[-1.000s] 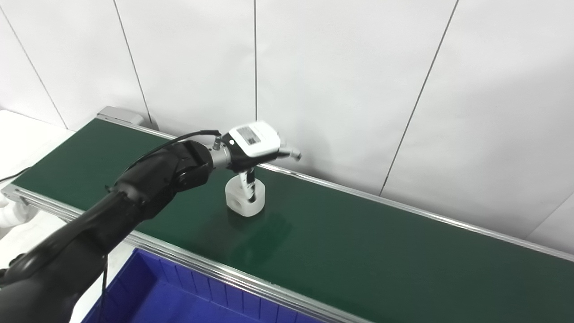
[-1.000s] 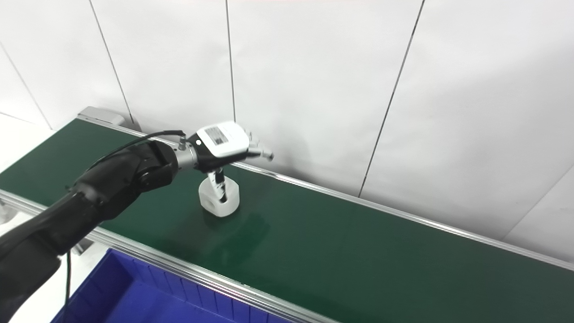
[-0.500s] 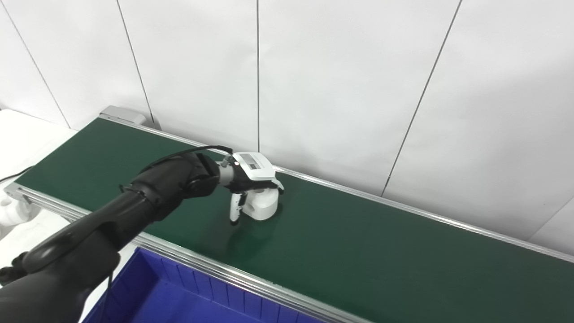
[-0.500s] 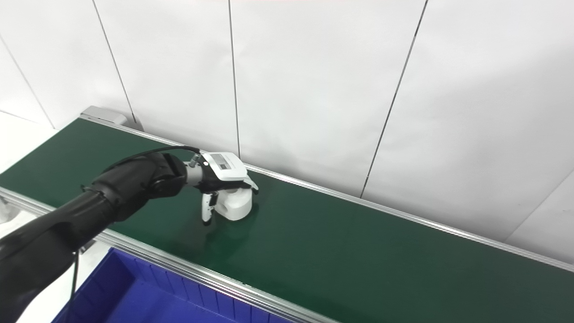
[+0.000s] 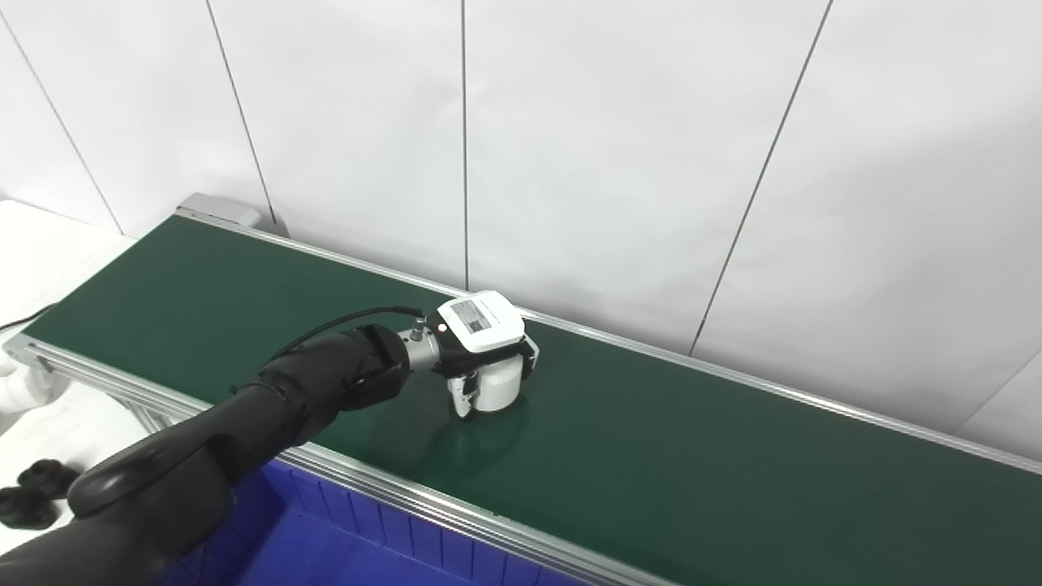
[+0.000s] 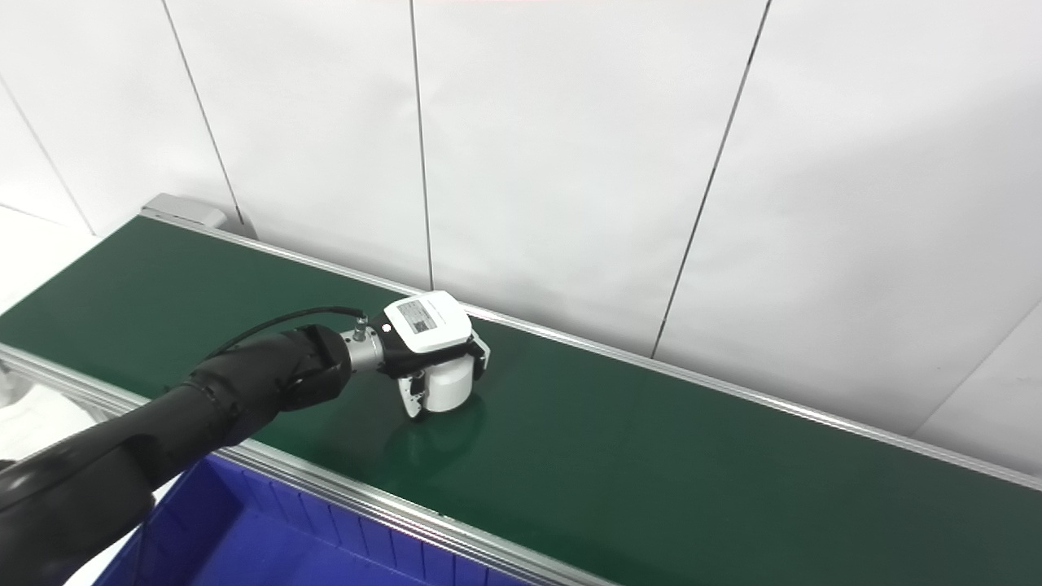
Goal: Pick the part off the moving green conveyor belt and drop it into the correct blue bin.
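A white rounded part (image 5: 499,389) stands on the green conveyor belt (image 5: 692,456); it also shows in the right eye view (image 6: 448,391). My left hand (image 5: 482,335) lies over the top of it, palm down. The thumb is against its near left side and the fingers curl round its far right side, so the hand is shut on the part. The part rests on the belt surface. My right hand is not in view.
A blue bin (image 5: 342,545) sits below the belt's near aluminium rail (image 5: 456,513), at the bottom left. A white panelled wall (image 5: 619,163) rises directly behind the belt's far rail. The belt's left end (image 5: 216,210) is at the upper left.
My left hand came down from above the part onto it and closed its fingers round it. Hand and part have shifted right along the belt.
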Robot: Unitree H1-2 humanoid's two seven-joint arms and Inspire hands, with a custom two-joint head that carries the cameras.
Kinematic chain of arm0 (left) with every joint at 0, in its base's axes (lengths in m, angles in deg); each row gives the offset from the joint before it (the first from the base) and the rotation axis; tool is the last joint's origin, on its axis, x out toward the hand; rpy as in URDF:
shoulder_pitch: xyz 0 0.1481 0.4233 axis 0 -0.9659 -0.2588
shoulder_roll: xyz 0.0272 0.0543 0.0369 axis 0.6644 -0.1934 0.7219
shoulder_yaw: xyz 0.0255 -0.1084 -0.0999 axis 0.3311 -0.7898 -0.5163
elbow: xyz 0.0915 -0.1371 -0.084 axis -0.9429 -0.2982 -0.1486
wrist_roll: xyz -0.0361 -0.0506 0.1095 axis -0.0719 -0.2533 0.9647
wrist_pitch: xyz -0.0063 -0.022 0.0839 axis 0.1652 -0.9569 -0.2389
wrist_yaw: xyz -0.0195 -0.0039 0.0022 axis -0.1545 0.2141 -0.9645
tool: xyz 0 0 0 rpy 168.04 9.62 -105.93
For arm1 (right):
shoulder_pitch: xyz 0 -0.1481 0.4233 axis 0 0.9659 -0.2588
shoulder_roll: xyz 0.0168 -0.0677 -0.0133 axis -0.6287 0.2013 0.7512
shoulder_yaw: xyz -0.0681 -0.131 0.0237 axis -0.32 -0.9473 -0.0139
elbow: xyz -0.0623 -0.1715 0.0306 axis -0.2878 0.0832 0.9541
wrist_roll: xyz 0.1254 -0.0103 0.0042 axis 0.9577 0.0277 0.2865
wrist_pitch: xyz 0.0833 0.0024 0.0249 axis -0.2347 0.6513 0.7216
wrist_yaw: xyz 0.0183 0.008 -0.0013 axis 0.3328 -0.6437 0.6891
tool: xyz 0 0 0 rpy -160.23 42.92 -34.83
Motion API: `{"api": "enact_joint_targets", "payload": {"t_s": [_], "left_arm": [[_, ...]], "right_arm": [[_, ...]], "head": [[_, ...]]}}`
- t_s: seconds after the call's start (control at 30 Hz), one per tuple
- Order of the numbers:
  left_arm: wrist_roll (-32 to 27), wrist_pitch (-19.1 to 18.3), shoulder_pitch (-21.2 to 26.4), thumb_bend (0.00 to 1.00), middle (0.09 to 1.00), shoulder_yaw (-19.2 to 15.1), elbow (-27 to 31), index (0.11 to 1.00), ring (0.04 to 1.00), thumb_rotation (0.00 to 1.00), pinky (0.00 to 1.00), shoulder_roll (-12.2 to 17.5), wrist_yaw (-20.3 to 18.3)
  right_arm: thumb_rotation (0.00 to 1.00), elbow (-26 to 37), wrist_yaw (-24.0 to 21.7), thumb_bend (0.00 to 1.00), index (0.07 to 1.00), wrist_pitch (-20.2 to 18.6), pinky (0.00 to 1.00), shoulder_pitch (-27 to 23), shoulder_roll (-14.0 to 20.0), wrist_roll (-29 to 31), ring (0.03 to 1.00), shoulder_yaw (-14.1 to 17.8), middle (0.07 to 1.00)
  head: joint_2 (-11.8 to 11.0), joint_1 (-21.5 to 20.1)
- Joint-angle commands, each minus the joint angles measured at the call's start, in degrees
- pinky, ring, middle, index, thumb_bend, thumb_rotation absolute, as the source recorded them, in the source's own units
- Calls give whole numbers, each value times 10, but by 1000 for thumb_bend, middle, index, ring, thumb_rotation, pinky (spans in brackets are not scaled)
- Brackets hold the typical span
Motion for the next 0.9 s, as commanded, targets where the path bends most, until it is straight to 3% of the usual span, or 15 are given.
{"api": "enact_joint_targets", "payload": {"t_s": [0.0, 0.17, 0.27, 0.37, 0.4, 0.43, 0.47, 0.5, 0.6, 0.7, 0.87], "left_arm": [[-16, 10, 28, 501, 496, 15, 12, 516, 412, 0, 400, 17, 37], [-32, 10, 44, 502, 509, 41, 55, 504, 425, 0, 432, 44, 24], [-43, 10, 50, 502, 492, 49, 103, 520, 408, 0, 396, 68, 16], [-76, 10, 52, 502, 492, 43, 196, 522, 410, 0, 420, 105, -36], [-89, 10, 51, 502, 493, 35, 235, 523, 409, 0, 422, 118, -60], [-103, 10, 49, 502, 492, 29, 273, 525, 408, 0, 429, 131, -80], [-116, 10, 47, 501, 484, 20, 310, 535, 406, 0, 428, 141, -100], [-125, 10, 41, 501, 482, 9, 345, 538, 404, 0, 423, 151, -117], [-147, 10, 16, 503, 498, -34, 436, 510, 418, 0, 410, 166, -168], [-172, 10, -13, 502, 486, -69, 493, 525, 408, 0, 395, 175, -202], [-199, -6, -101, 500, 501, -147, 585, 530, 393, 0, 347, 198, -268]], "right_arm": [[1000, 20, -4, 898, 1000, 32, 1000, 6, -3, 1, 1000, -5, 1000], [1000, 23, -3, 898, 1000, 32, 1000, 6, -2, 0, 1000, -5, 1000], [1000, 31, -8, 902, 1000, 31, 1000, 9, 0, 3, 1000, -5, 1000], [1000, 46, -16, 903, 1000, 27, 1000, 14, 3, 6, 1000, -2, 1000], [1000, 53, -19, 904, 1000, 25, 1000, 16, 4, 9, 1000, 1, 1000], [1000, 57, -21, 898, 1000, 25, 1000, 17, 4, 9, 1000, 3, 1000], [1000, 65, -24, 886, 1000, 23, 1000, 19, 7, 13, 1000, 6, 1000], [1000, 71, -28, 885, 1000, 20, 1000, 20, 9, 17, 1000, 7, 1000], [1000, 94, -41, 909, 1000, 4, 1000, 24, 19, 39, 1000, 14, 1000], [1000, 108, -51, 915, 1000, -6, 1000, 26, 27, 52, 1000, 23, 1000], [1000, 131, -64, 889, 1000, -28, 1000, 31, 40, 68, 1000, 37, 1000]], "head": [[0, 0], [10, 9], [24, 23], [41, 46], [55, 70], [55, 70], [70, 103], [70, 103], [93, 174], [100, 200], [113, 253]]}}
